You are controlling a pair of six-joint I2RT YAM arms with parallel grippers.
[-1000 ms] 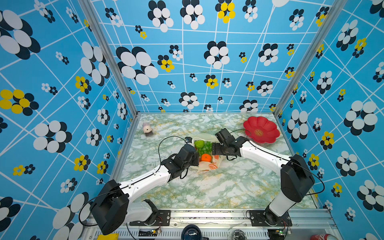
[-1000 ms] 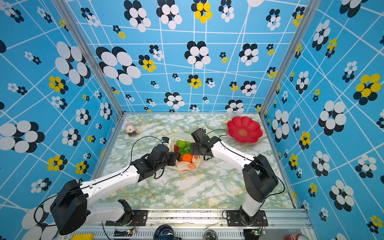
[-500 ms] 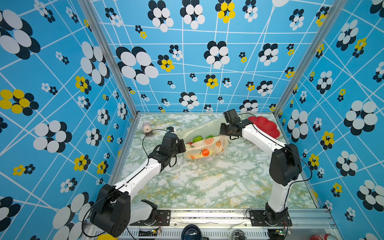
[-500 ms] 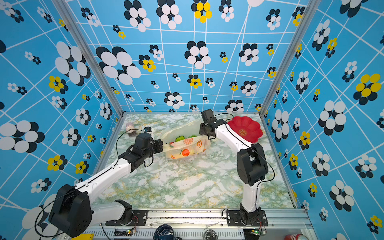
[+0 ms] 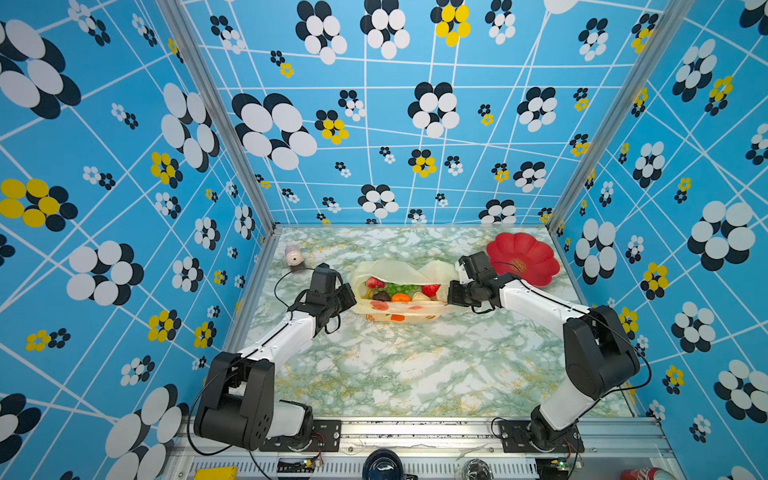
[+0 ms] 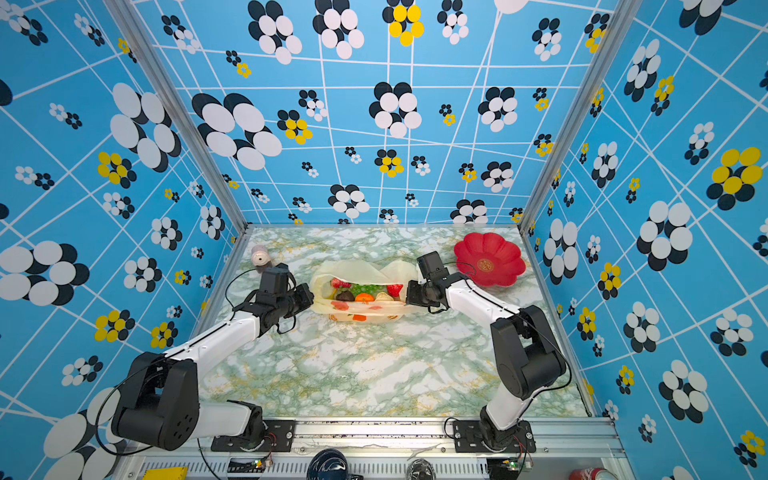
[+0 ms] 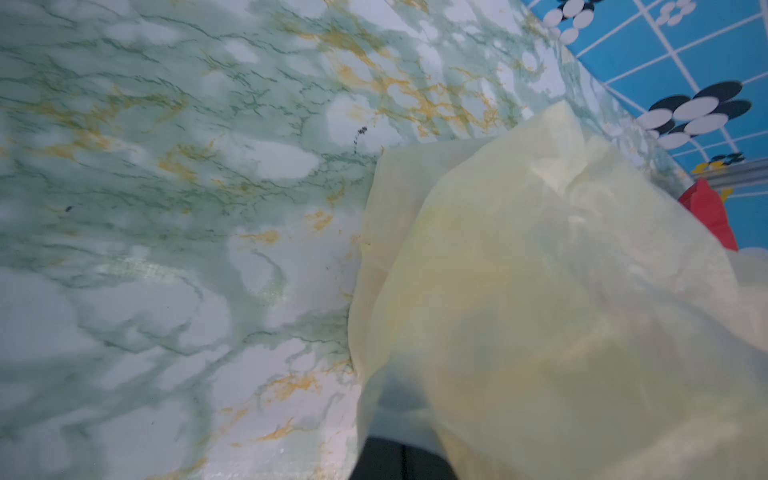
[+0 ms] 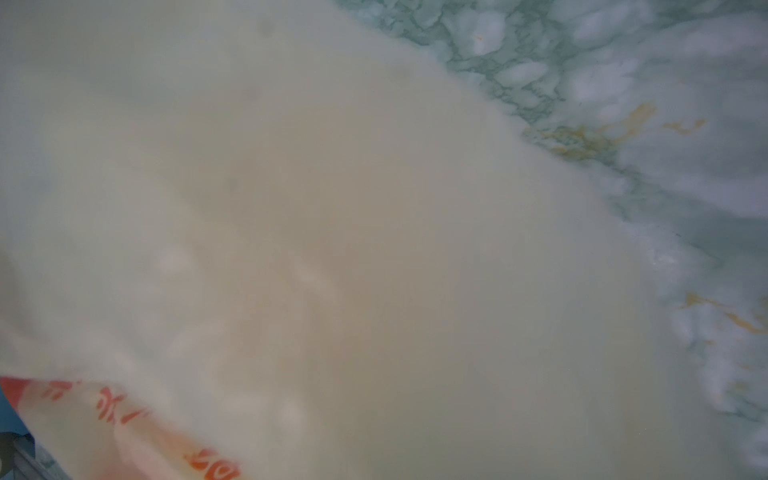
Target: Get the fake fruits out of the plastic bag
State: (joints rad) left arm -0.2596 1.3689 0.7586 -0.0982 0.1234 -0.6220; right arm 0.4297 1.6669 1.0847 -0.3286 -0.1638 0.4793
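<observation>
Pale-yellow film is what both tools are clamped on. At your left, the left gripper (image 5: 352,297) is closed on one end of the plastic bag (image 5: 399,311). Its wrist view shows little but that film against the marbled table (image 7: 166,249).

Straight ahead of its fingertips, towards the other arm, the bag's mouth gapes upward with the fake fruits (image 5: 397,291) lying in a row inside. A strawberry and a dark brown piece are nearest this gripper, green grapes and an orange sit midway, and a cream bulb and another red fruit lie at the far end.

The right gripper (image 5: 449,296) is likewise clenched on the bag's opposite end (its wrist camera is smothered by film, so judge the grip from the top views). The bag's long axis therefore runs tool tip to tool tip, with the fruit between and each arm about equally near. Every fruit you can see is inside the bag, so whichever gripper lets go must reach inward along that axis.

Behind the right gripper's wrist sits the red plate (image 5: 523,257), apart from the bag.
</observation>
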